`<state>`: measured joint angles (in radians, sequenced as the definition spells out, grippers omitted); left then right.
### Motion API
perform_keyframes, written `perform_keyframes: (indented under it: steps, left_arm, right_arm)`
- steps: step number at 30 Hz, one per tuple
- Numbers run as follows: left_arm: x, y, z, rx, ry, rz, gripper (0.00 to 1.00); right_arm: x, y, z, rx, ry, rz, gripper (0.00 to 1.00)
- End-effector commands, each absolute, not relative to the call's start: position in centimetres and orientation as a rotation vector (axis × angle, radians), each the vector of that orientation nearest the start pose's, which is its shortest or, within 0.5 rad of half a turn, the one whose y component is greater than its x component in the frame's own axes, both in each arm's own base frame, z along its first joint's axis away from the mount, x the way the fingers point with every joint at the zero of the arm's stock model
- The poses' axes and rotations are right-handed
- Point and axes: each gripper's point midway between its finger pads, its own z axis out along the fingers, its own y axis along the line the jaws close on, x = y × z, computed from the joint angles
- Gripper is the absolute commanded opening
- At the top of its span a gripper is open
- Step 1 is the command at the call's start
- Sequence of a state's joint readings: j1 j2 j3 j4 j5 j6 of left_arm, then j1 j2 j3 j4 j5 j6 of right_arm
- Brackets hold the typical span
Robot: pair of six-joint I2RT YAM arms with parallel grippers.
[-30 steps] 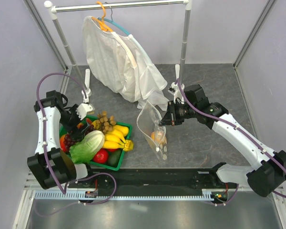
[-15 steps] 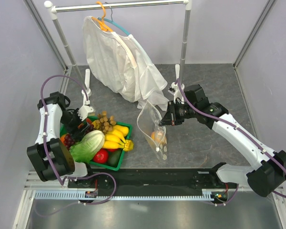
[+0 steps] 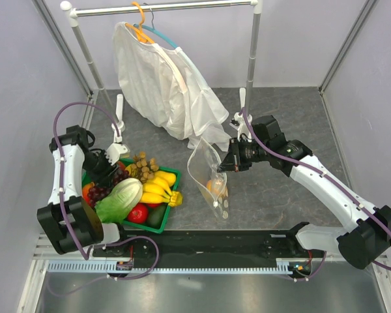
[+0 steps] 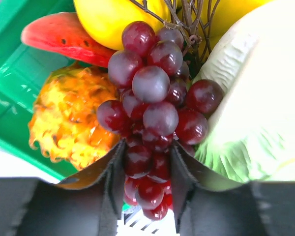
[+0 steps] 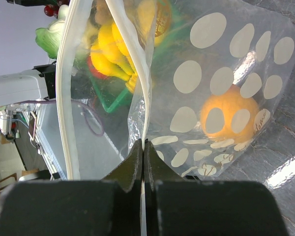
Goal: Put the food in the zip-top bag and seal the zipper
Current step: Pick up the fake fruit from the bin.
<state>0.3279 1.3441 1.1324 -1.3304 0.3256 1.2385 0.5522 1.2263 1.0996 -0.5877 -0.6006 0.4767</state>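
Lettuce: the lettuce (image 4: 250, 113) is set in the near part of the green basket (image 4: 12, 105), touching the grapes' right flank in the left wrist view.
Grapes: the dark purple grapes (image 4: 152, 93) are lying in the basket, between the lettuce and a knobbly orange fruit (image 4: 69, 118); they are outside the bag.
Left gripper: the left gripper (image 4: 147, 146) is lowered into the basket, with the lower end of the grapes taken between its fingers; both pads are still closing on the fruit.
Peach: the orange peach (image 5: 229, 118) is seen inside the bag (image 5: 206, 64), low in it and well below the right gripper.
Bag: it is held up off the table (image 3: 280, 124) by one lip, well to the right of the basket, and its mouth is spread open.
Zipper: the two white strips of the zipper (image 5: 68, 88) are parted; the slider cannot be made out.
Right gripper: the right gripper (image 5: 143, 147) is pinched tight on the bag's upper edge, the film being caught between its closed fingers.
Berries: the tan berries (image 3: 143, 166) are piled at the basket's far side, beside the bananas (image 3: 158, 186), not in the bag.
Garment: a white garment (image 3: 159, 85) is hung on the rail at the back.
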Motion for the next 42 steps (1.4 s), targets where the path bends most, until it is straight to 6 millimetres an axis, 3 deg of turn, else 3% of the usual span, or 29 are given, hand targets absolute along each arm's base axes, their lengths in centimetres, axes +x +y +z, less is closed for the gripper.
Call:
perform_keyframes:
  steps: [1, 9, 12, 16, 17, 29, 32, 36, 42]
  left_arm:
    - [18.1, 3.5, 14.5, 1.226, 2.587, -0.363, 0.37]
    - [18.2, 3.6, 14.4, 1.197, 2.608, -0.354, 0.18]
    - [18.5, 3.8, 14.1, 1.194, 2.616, -0.354, 0.27]
    - [19.2, 3.7, 13.7, 1.194, 2.601, -0.349, 0.64]
    - [19.5, 3.8, 13.5, 1.19, 2.596, -0.341, 0.67]
    - [20.5, 3.6, 9.6, 1.222, 2.593, -0.279, 0.75]
    - [20.8, 4.0, 9.1, 1.221, 2.6, -0.257, 0.69]
    - [20.7, 4.2, 9.4, 1.223, 2.603, -0.237, 0.42]
    - [19.3, 3.8, 11.8, 1.24, 2.577, -0.212, 0.17]
  right_arm:
    - [21.3, 26.4, 22.8, -0.444, 2.372, 1.18, 0.0]
    - [21.4, 26.5, 23.3, -0.452, 2.354, 1.187, 0.0]
    - [21.2, 26.3, 23.2, -0.453, 2.356, 1.182, 0.0]
    - [21.3, 26.3, 23.1, -0.449, 2.36, 1.182, 0.0]
    - [21.2, 26.3, 23.1, -0.452, 2.36, 1.182, 0.0]
    - [21.4, 26.5, 23.0, -0.445, 2.367, 1.188, 0.0]
    - [21.4, 26.5, 22.9, -0.442, 2.371, 1.188, 0.0]
    - [21.5, 26.6, 23.0, -0.446, 2.369, 1.188, 0.0]
    - [21.4, 26.5, 23.0, -0.447, 2.365, 1.188, 0.0]
